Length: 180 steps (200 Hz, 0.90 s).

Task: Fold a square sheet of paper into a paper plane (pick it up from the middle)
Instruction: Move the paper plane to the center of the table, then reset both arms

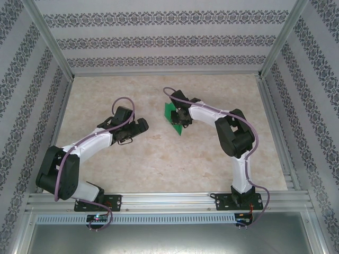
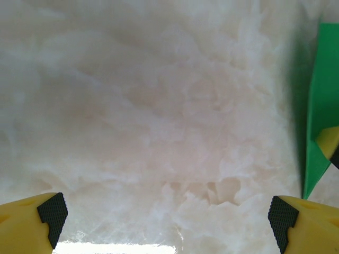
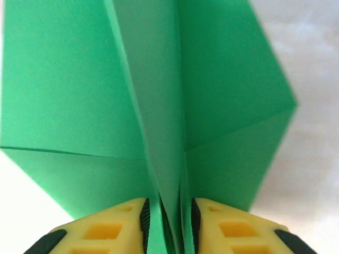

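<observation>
Yellow jaws of my right hand (image 3: 168, 222) straddle the raised centre crease of the green square sheet of paper (image 3: 79, 79), probably to steady that fold. Whether they pinch it or stand loose, I cannot tell. The sheet lies just twelve o'clock of the table (image 1: 159, 164) centre. My left hand (image 2: 167, 217), at the sheet's nine o'clock, gapes wide and idle.

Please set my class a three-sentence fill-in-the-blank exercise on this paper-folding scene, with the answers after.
The square sheet of paper is coloured ____.
The left claw stands wide ____.
The right claw, straddling the sheet's folded ridge, has ____ fingers with black pads.
Missing words: green; open; yellow.
</observation>
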Each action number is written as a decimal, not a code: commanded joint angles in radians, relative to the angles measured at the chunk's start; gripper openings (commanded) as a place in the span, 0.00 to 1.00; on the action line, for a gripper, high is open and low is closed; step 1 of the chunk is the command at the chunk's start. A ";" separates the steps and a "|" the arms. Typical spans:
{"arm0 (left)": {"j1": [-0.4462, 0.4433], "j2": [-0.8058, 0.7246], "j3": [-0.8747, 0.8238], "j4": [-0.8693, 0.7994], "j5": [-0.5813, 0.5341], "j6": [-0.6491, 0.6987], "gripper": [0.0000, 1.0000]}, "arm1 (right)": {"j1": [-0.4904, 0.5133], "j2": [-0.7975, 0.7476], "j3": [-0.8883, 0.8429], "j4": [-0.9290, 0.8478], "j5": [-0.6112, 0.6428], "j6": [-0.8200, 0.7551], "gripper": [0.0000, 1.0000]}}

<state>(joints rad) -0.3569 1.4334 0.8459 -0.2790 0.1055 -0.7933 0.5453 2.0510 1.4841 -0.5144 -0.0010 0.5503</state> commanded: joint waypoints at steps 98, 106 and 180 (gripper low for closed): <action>0.197 -0.286 0.013 -0.083 -0.500 0.311 1.00 | -0.146 -0.666 -0.349 0.193 0.388 -0.115 0.97; 0.220 -0.321 -0.031 -0.053 -0.530 0.328 1.00 | -0.172 -0.719 -0.415 0.239 0.424 -0.145 0.98; 0.345 -0.344 -0.388 0.444 -0.506 0.513 1.00 | -0.382 -0.842 -0.912 0.731 0.574 -0.343 0.98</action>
<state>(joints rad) -0.0296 1.0492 0.5453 -0.1276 -0.4503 -0.4160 0.2039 1.1870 0.6640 -0.0109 0.5167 0.2840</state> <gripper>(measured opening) 0.999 0.976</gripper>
